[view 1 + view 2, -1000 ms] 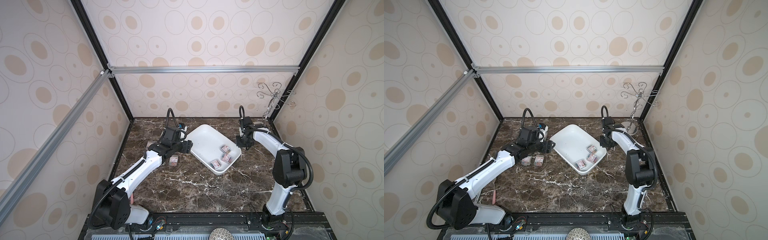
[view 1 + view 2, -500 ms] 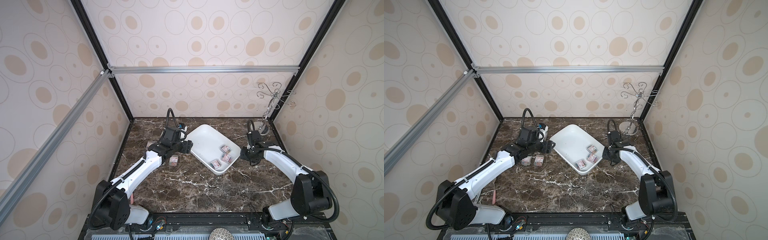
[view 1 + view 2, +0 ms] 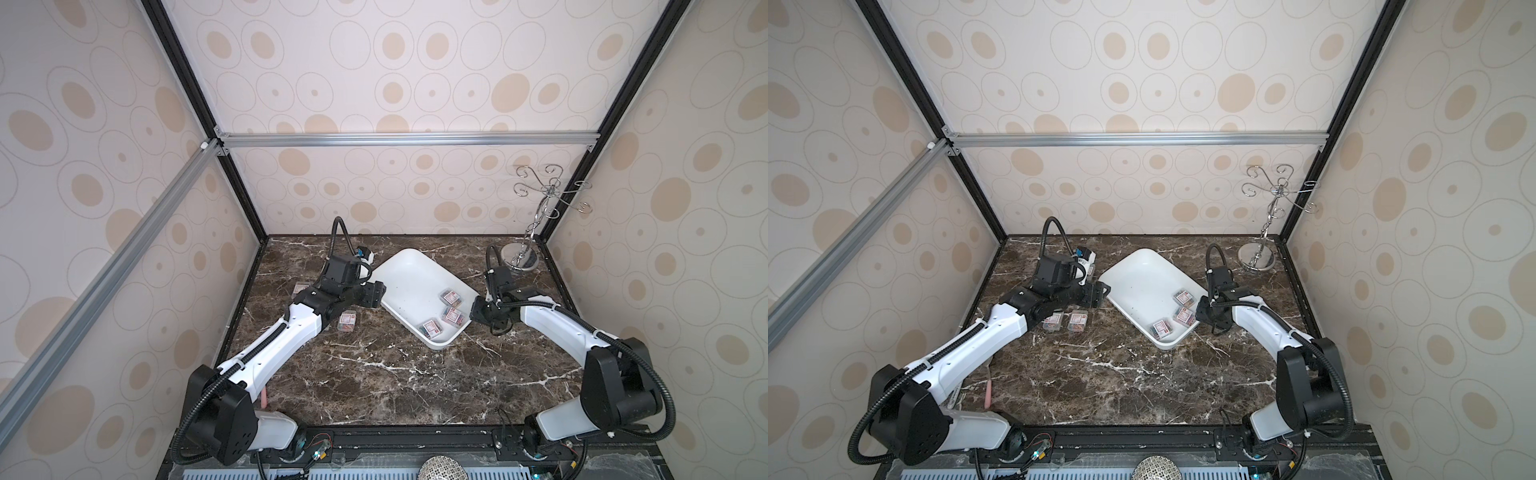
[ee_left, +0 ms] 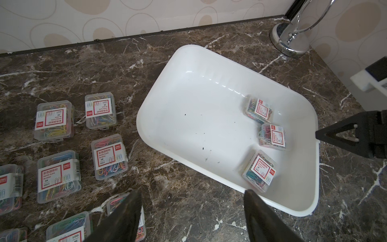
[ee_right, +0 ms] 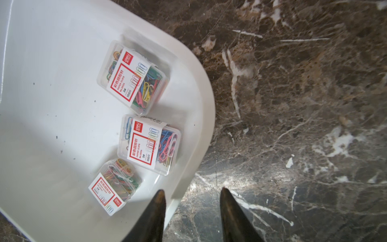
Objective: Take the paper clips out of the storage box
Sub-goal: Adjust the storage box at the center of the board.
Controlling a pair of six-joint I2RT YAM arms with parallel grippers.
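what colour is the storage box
The storage box is white with dark specks; clearest in left wrist view.

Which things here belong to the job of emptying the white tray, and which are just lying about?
Job: storage box; three paper clip boxes inside it; clip boxes already taken out.
Lying about: chrome hook stand; pink stick.

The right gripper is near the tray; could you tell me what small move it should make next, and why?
Probably ease the right gripper down a little and close it on the storage box rim to hold or shift the storage box: its fingers stand open and empty astride the rim, and three boxes lie inside.
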